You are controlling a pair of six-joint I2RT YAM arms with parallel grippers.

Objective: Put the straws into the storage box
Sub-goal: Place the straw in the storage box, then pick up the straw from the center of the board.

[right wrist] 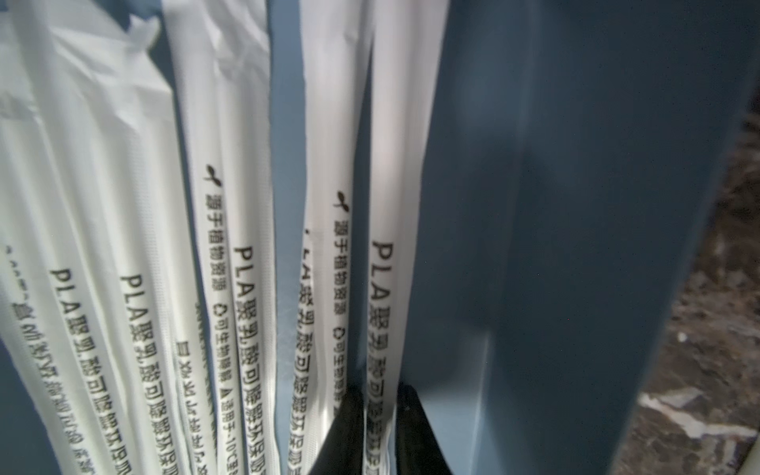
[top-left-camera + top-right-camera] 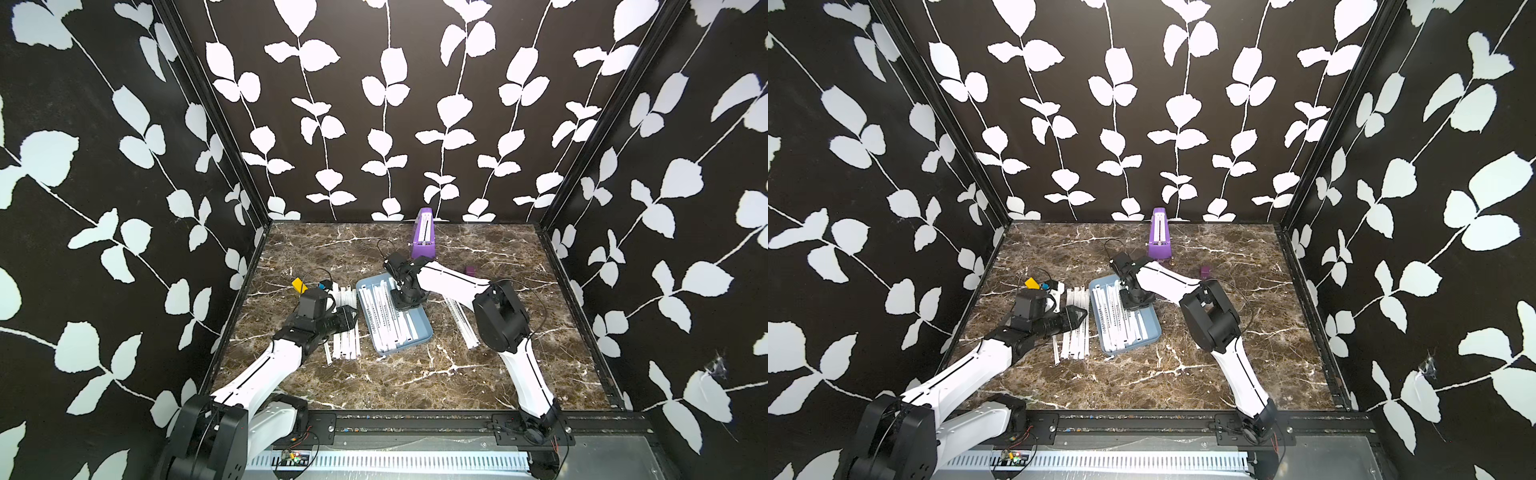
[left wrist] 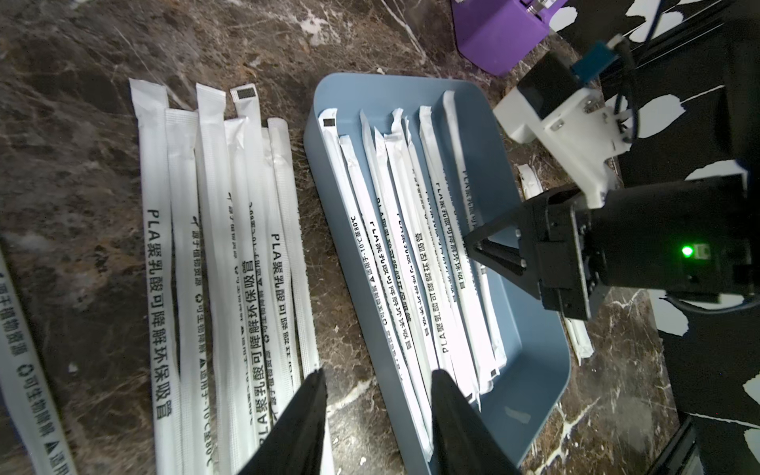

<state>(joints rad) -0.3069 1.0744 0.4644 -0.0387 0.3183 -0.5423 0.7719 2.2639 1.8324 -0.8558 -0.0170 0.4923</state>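
On the left of the bench (image 2: 374, 390) I see a row of loose straws (image 2: 347, 332) lying side by side, just beside the storage box (image 2: 417, 328). Only the left wrist view lets me read their dark print. It also shows my left end effector (image 3: 378, 374) spread, with nothing between its fingertips, over the strip of bench between that row and the box.

The box holds a layer of boxed straws (image 3: 411, 267) running roughly along its length, and its right side shows bare blue floor. The right wrist view sits so close that it shows little beyond wrappers and blue floor. In it my right end effector (image 1: 378, 395) closely flanks one straw, but I cannot tell whether it pinches that straw.

A top view shows further straws (image 2: 461, 324) on the bench to the right of the box, partly under the right arm. It also shows a purple wedge (image 2: 424, 237) standing behind.

My left arm reaches forward low, with its wrist turned toward the box. My right arm folds at a raised elbow and points down into the box.
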